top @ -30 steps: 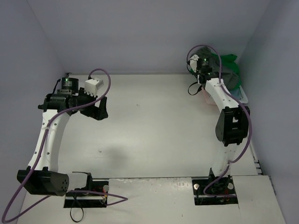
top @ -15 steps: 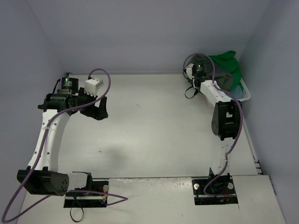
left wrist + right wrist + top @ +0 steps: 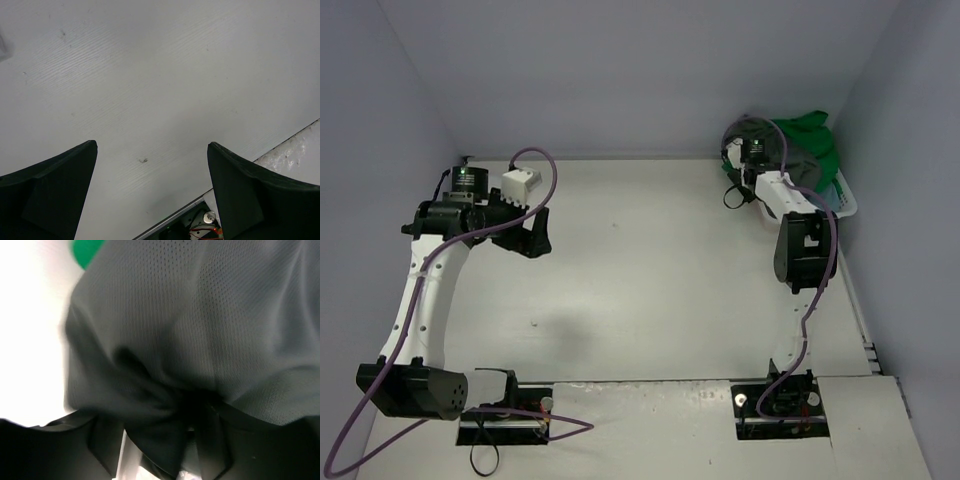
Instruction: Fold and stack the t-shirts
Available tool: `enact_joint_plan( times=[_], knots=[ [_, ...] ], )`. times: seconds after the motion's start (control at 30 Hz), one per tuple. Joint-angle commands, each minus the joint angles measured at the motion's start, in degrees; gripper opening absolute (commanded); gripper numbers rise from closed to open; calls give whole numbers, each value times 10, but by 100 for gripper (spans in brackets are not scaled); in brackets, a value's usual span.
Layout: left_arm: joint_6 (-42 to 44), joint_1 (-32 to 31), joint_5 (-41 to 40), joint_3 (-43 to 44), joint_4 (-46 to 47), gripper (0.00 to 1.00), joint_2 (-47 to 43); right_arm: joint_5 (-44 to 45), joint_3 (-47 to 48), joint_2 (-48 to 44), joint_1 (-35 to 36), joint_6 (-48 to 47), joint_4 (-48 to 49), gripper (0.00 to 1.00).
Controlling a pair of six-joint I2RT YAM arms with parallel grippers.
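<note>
The t-shirts sit bunched at the back right: a dark grey one lies on a bright green one, in the white basket (image 3: 847, 203). In the right wrist view the dark grey t-shirt (image 3: 200, 315) fills the frame, with green cloth (image 3: 87, 250) at the top left. My right gripper (image 3: 157, 440) is at the pile's left side. Its fingers (image 3: 102, 440) stand apart, with a dark fold of the grey shirt bunched between them. My left gripper (image 3: 150, 150) hangs open over bare table at the far left (image 3: 532, 235), holding nothing.
The basket stands against the right wall in the back corner. Blue-grey walls close the table at the back and on both sides. The arm bases and their mounting plates (image 3: 780, 405) sit at the near edge.
My right gripper's fingers have spread apart from nearly shut. The right wrist came down. The left arm has not moved.
</note>
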Motion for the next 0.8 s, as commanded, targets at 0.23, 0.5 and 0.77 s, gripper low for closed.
enact_joint_plan(
  times=[0.23,0.5,0.77],
  knots=[
    [-6,5,2,-5,14,85,-10,-13,28,-24,-11,-3,14,52],
    [-6,7,3,-5,12,85,-10,-35,42,-53,-11,-7,-6,59],
    [-8,15,6,-11,14,85,-17,-56,56,-84,-13,-3,-10,60]
  ],
)
